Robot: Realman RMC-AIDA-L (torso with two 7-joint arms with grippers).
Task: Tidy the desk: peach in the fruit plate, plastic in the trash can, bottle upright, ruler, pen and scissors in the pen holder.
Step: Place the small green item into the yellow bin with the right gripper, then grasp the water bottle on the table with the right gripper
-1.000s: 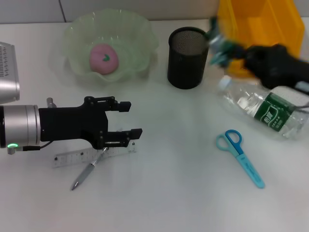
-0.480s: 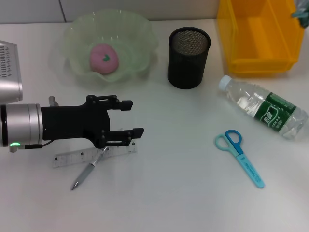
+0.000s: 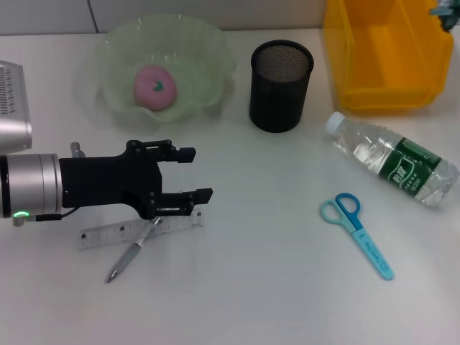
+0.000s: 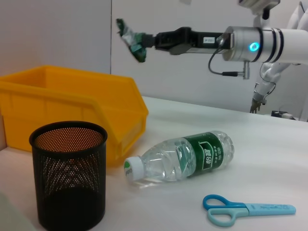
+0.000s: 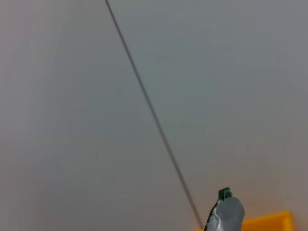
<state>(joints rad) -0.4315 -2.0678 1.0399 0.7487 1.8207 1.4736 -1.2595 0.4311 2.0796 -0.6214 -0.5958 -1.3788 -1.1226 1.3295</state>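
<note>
My left gripper (image 3: 202, 174) is open and empty, low over the clear ruler (image 3: 108, 234) and the grey pen (image 3: 130, 256) that lies across it. My right gripper (image 4: 148, 40) is shut on crumpled green and silver plastic (image 4: 131, 37), held high above the yellow trash bin (image 4: 72, 98). The plastic also shows in the head view (image 3: 447, 13) and in the right wrist view (image 5: 224, 212). The pink peach (image 3: 154, 87) lies in the green fruit plate (image 3: 108, 50). The bottle (image 3: 394, 159) lies on its side. Blue scissors (image 3: 357, 233) lie in front of it. The black mesh pen holder (image 3: 281, 85) stands upright.
The yellow bin (image 3: 381, 54) stands at the back right, next to the pen holder. A silver device (image 3: 13, 108) sits at the left edge. Bare white table lies between the ruler and the scissors.
My right arm has carried the plastic from beside the pen holder back to the right, above the yellow bin. The left gripper has stayed in place.
</note>
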